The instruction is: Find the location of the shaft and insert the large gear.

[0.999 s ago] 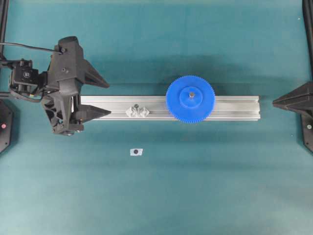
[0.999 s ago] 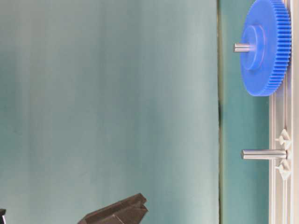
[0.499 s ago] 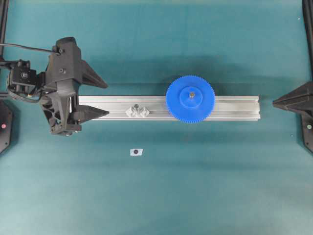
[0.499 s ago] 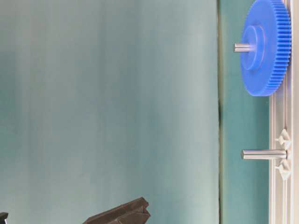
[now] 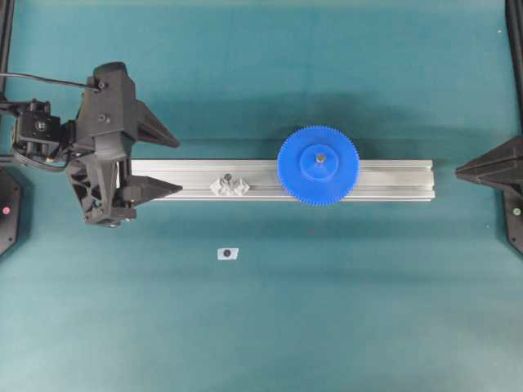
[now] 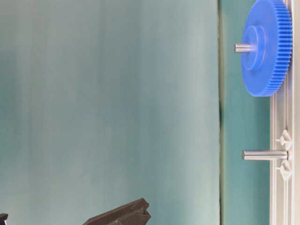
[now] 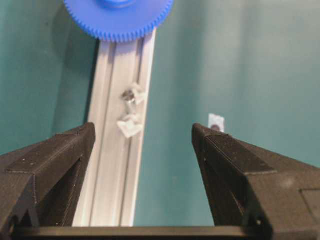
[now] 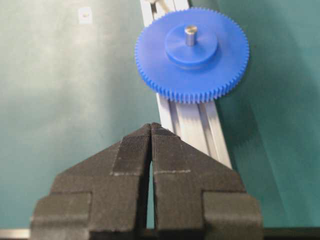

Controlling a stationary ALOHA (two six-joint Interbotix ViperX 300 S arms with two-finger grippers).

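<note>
The large gear sits on a pin on the rail; the free shaft stands at nine o'clock. Left gripper jaws wide, right gripper jaws closed, both empty. A careless reach could bend the shaft.

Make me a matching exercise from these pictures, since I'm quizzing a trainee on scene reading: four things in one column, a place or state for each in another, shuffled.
Things:
1. large gear
2. left claw
3. right claw
4. white tag

Places or states:
A. shut, holding nothing
B. on the mat, off the rail
C. open, at the rail's end
D. seated on a metal pin on the rail

Pairs: 1-D, 2-C, 3-A, 4-B
</note>
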